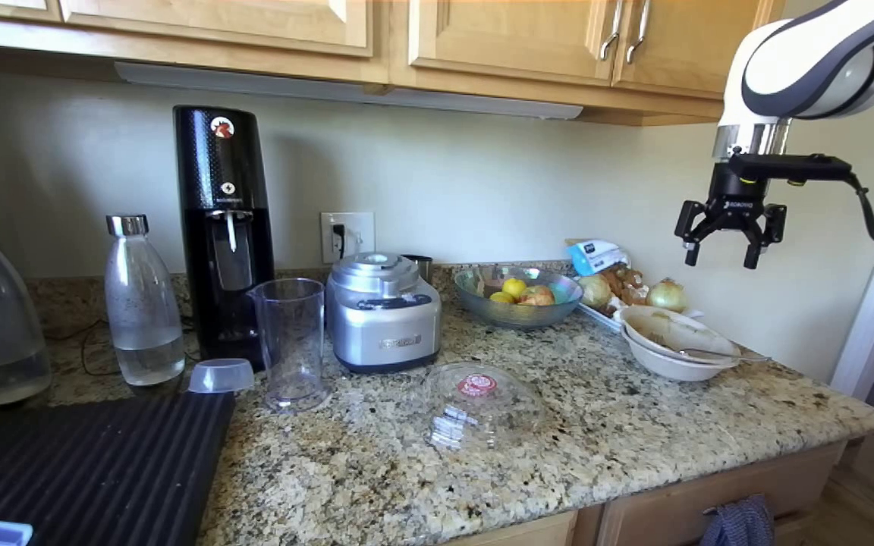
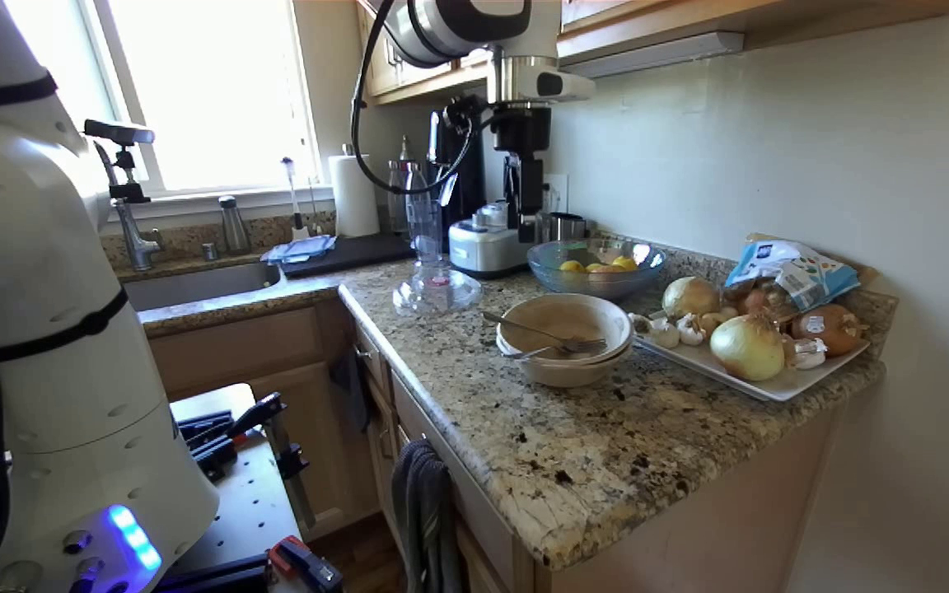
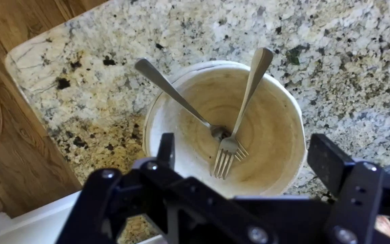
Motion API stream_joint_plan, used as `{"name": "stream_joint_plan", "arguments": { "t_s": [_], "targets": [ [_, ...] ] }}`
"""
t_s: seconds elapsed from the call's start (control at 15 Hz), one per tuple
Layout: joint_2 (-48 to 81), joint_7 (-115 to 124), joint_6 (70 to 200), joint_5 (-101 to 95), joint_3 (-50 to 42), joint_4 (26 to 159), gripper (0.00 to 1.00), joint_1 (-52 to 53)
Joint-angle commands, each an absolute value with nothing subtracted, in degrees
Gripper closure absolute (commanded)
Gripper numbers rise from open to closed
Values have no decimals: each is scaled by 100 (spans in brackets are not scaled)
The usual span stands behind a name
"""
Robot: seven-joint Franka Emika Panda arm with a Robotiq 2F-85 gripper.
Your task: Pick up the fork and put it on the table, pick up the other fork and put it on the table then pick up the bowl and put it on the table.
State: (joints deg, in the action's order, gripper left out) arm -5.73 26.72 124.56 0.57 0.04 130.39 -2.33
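Wrist view has my fingers (image 3: pixel 330 164) spread wide with only air between them, and below them the bowl (image 3: pixel 269 145), pale at the rim and stained brown inside, its edge nearest my fingers hidden from sight. Inside it one fork (image 3: pixel 246 96) lies across the tines of the other fork (image 3: pixel 176 95); both have their tines toward my fingers and their handles reaching past the rim on the side away from me. Both exterior views have me pointing straight down, apart from the bowl and well above it. That bowl sits nested in a second bowl (image 2: pixel 565 376), which stands, lower than my fingers, on the speckled granite countertop (image 1: pixel 596 425). Lower down, past the outer side of one finger, is a glass bowl (image 2: pixel 586 287) of fruit (image 1: pixel 514 287); past the opposite finger a white tray (image 2: pixel 693 358) carries onions (image 2: pixel 746 346) and garlic (image 2: pixel 689 329), with a blue-and-white bag (image 2: pixel 796 268) just beside them. Farther from my fingers, in an exterior view, I find a clear dome (image 1: pixel 513 402) with a red label (image 1: pixel 477 385), a silver appliance base (image 1: pixel 384 334) near it, and, well apart from me, a tall black machine (image 1: pixel 205 197) and a black ribbed mat (image 1: pixel 103 462).
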Motion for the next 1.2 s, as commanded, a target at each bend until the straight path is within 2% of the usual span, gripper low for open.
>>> {"name": "stream_joint_plan", "arguments": {
  "t_s": [0.0, 0.33, 1.07, 1.13],
  "targets": [
    [-297, 3169, 13088, 454, -3, 13229, 0, -228],
    [250, 3332, 13734, 677, -79, 13254, 0, -207],
    [1410, 3632, 14171, 833, -227, 12998, 0, -82],
    [1474, 3620, 14171, 857, -231, 12964, 3, -73]
  ]
}}
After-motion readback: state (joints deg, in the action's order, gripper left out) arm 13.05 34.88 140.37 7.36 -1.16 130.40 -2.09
